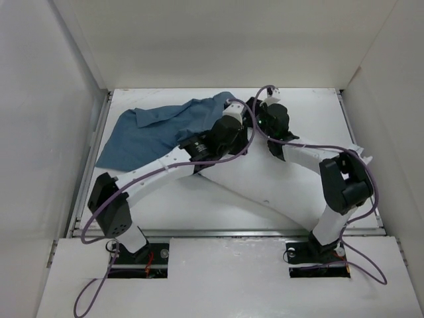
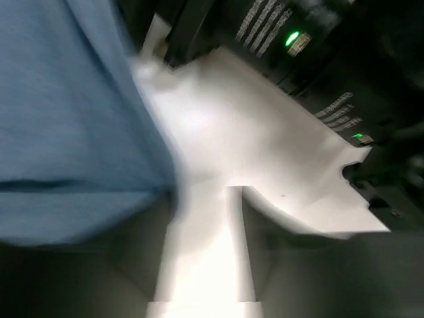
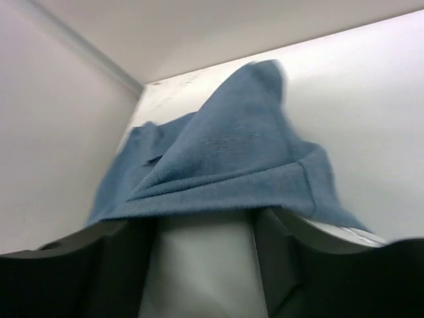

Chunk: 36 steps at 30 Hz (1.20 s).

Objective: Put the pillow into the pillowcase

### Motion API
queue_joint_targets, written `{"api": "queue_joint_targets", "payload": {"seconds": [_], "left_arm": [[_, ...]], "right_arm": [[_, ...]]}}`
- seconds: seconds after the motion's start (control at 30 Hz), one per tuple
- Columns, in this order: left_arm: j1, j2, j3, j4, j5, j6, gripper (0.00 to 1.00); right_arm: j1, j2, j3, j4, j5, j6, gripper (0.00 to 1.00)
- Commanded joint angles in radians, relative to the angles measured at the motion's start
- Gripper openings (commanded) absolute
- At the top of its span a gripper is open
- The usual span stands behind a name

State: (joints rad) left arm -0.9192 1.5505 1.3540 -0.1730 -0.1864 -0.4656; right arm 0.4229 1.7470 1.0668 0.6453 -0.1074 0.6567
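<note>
Early going, I'd say: pillow (image 1: 255, 193) lies across mid worktop (image 1: 318, 106), apparently all outside the pillowcase (image 1: 156, 132), which sits bunched far left w/ one corner raised btw the arms. Whole insertion left to do. Right gripper (image 3: 202, 222) — jaws apart, case hem draped over the tips. Left gripper (image 1: 233, 114) — feed too blurred, can't tell; blue cloth just beside it.

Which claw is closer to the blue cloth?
Right, narrowly. The right gripper is at the right end of the pillowcase, cloth at its fingertips; the left gripper sits just right of and below that end.
</note>
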Motion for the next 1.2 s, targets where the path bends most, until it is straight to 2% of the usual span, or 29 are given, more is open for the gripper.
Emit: {"api": "queue_joint_targets", "payload": {"seconds": [0.0, 0.03, 0.07, 0.1, 0.2, 0.27, 0.33, 0.37, 0.5, 0.57, 0.63, 0.7, 0.8, 0.93, 1.1, 1.13, 1.17], "left_arm": [[-0.021, 0.037, 0.133, -0.161, -0.072, -0.054, 0.53], [-0.021, 0.037, 0.148, -0.19, -0.109, -0.054, 0.65], [-0.021, 0.037, 0.148, -0.209, -0.134, -0.065, 0.69], [-0.021, -0.004, 0.148, -0.209, -0.154, -0.065, 0.72], [-0.021, -0.122, 0.076, -0.209, -0.206, -0.087, 0.92], [-0.021, -0.179, 0.024, -0.209, -0.226, -0.097, 1.0], [-0.021, -0.249, -0.004, -0.244, -0.268, -0.139, 1.0], [-0.021, -0.266, -0.025, -0.267, -0.319, -0.159, 1.0], [-0.001, -0.308, -0.076, -0.407, -0.444, -0.287, 1.0], [0.026, -0.308, -0.101, -0.451, -0.444, -0.339, 1.0], [0.026, -0.277, -0.125, -0.451, -0.469, -0.352, 1.0], [0.036, -0.225, -0.138, -0.461, -0.469, -0.352, 1.0], [0.062, -0.15, -0.128, -0.461, -0.469, -0.366, 1.0], [0.127, -0.075, -0.08, -0.52, -0.525, -0.433, 0.99], [0.16, -0.063, -0.079, -0.435, -0.505, -0.369, 0.87], [0.16, -0.063, -0.079, -0.418, -0.49, -0.343, 0.74], [0.16, -0.063, -0.091, -0.389, -0.472, -0.331, 0.67]], "right_arm": [[-0.032, -0.026, 0.139, -0.174, 0.112, -0.03, 0.68], [-0.032, -0.043, 0.154, -0.243, 0.112, -0.057, 0.77], [-0.032, -0.061, 0.154, -0.293, 0.112, -0.08, 0.91], [-0.032, -0.102, 0.154, -0.403, 0.141, -0.094, 0.93], [-0.032, -0.161, 0.145, -0.576, 0.242, -0.112, 0.95], [-0.032, -0.208, 0.134, -0.696, 0.252, -0.153, 0.95], [-0.032, -0.262, 0.122, -0.746, 0.239, -0.195, 0.95], [-0.032, -0.28, 0.111, -0.792, 0.239, -0.224, 1.0], [-0.032, -0.404, 0.07, -0.866, 0.314, -0.288, 1.0], [0.026, -0.49, 0.058, -0.892, 0.392, -0.336, 1.0], [0.098, -0.543, 0.045, -0.911, 0.407, -0.425, 1.0], [0.149, -0.604, 0.018, -0.92, 0.371, -0.51, 1.0], [0.238, -0.641, -0.039, -0.908, 0.266, -0.554, 1.0], [0.333, -0.617, -0.09, -0.868, 0.192, -0.6, 1.0], [0.43, -0.499, -0.126, -0.779, 0.296, -0.641, 1.0], [0.439, -0.469, -0.113, -0.757, 0.322, -0.641, 1.0], [0.439, -0.411, -0.099, -0.73, 0.336, -0.67, 1.0]]}}
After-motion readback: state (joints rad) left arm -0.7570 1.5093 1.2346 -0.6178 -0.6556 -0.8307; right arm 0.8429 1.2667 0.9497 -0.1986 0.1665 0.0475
